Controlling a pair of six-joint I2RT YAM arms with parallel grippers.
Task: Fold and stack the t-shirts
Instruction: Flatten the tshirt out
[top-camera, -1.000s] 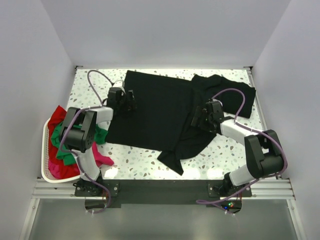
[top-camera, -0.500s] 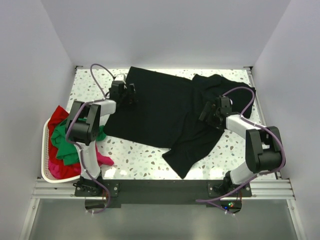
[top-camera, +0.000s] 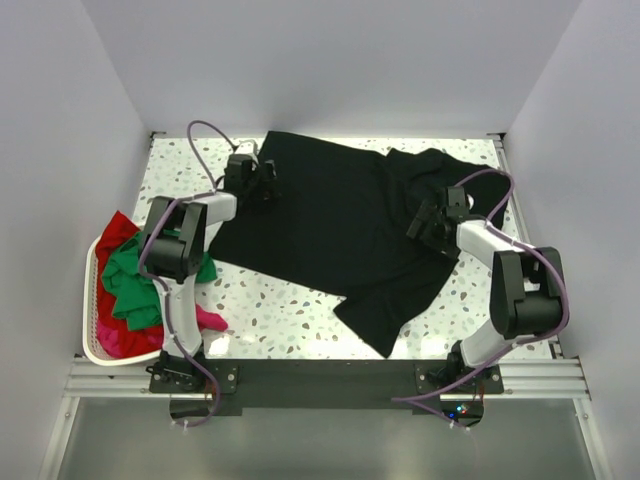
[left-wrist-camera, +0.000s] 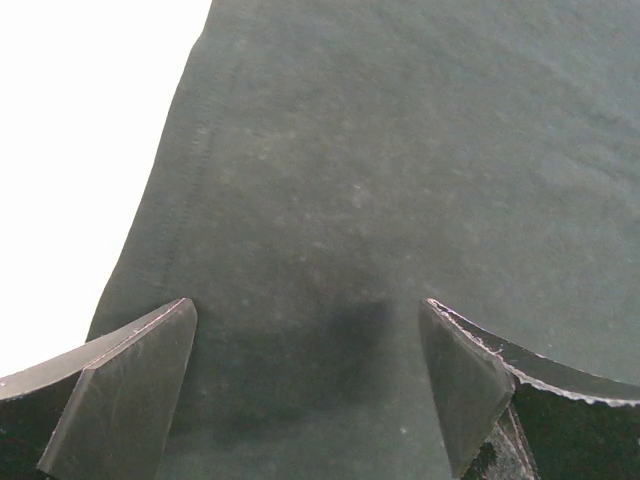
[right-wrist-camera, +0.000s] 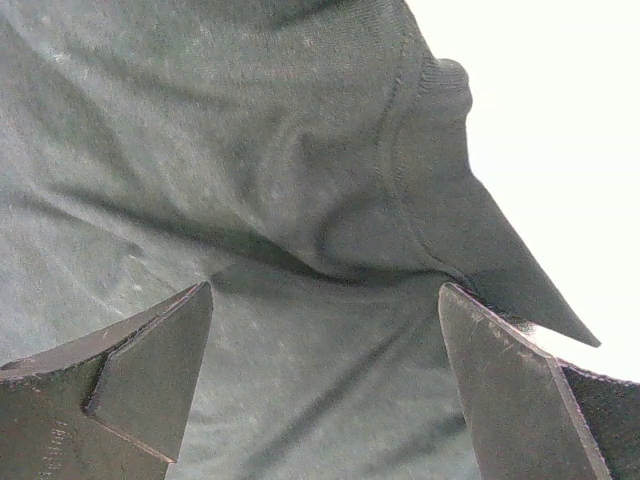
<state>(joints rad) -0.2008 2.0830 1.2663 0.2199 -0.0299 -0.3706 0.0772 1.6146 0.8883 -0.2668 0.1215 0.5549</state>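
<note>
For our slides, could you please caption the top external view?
Open left fingers and right fingers over a black t-shirt beside a basket of coloured shirts.

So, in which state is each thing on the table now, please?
black t-shirt, spread out on the table, not folded, creased on its right side.
coloured t-shirts, heaped unfolded in the basket, spilling over its rim.
left gripper, open above the black t-shirt's left edge.
right gripper, open above its creased right side.

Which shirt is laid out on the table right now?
The black t-shirt, spread across the table; the green, red and magenta ones sit heaped at the white basket.
</note>
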